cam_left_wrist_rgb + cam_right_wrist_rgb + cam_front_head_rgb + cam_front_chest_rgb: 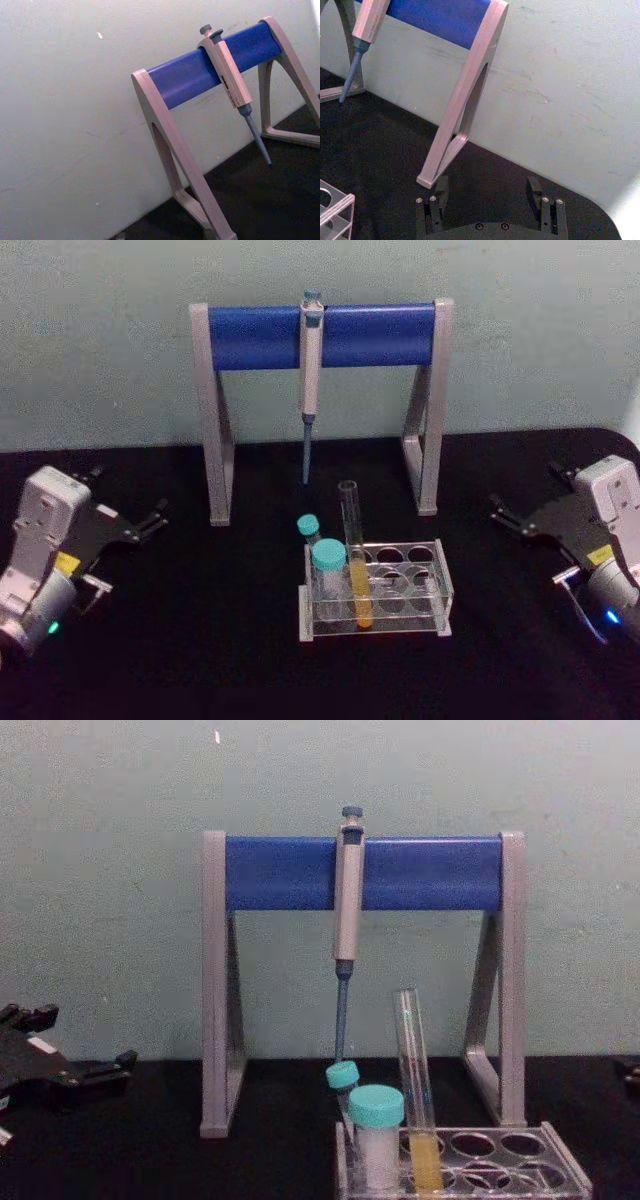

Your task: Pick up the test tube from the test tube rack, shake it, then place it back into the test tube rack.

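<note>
Beside the test tube (pixel 354 552) crowd two teal-capped tubes (pixel 328 565); right gripper (pixel 488 186) spread wide, left gripper (pixel 128 494) seemingly likewise.

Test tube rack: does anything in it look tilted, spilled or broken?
The tall clear glass test tube with yellow liquid and the smaller teal-capped tube lean slightly left in the clear plastic rack. No spill or damage shows.

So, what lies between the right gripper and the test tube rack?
Nothing; in the head view, bare black table separates the right gripper from the test tube rack.
</note>
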`<action>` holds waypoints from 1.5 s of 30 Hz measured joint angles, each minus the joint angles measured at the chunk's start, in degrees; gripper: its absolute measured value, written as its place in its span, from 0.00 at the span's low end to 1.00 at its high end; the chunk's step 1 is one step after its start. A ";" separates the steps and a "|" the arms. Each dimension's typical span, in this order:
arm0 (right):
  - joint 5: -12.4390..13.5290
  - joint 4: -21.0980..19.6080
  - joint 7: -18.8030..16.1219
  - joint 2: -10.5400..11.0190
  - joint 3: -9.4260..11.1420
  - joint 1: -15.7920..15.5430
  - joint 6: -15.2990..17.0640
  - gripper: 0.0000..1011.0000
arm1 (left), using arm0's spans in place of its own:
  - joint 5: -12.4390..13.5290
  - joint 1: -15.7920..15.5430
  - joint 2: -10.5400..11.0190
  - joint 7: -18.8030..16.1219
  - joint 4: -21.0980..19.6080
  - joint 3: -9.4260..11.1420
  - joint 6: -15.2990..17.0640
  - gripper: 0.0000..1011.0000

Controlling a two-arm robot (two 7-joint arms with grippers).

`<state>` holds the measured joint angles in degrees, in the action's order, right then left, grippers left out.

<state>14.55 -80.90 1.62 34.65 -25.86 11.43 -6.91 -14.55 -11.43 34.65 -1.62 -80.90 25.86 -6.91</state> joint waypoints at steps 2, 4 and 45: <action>0.00 0.00 0.00 0.00 0.00 0.00 0.00 0.99 | 0.00 0.00 0.00 0.00 0.00 0.00 0.00 0.99; 0.00 0.00 0.00 0.00 0.00 0.00 0.00 0.99 | 0.00 0.00 0.00 0.00 0.00 0.00 0.00 0.99; 9.66 -16.93 -13.75 2.26 3.40 -11.64 3.36 0.99 | 0.00 0.00 0.00 0.00 0.00 0.00 0.00 0.99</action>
<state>24.21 -97.83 -12.13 36.90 -22.46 -0.21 -3.55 -14.55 -11.43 34.65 -1.62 -80.90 25.86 -6.91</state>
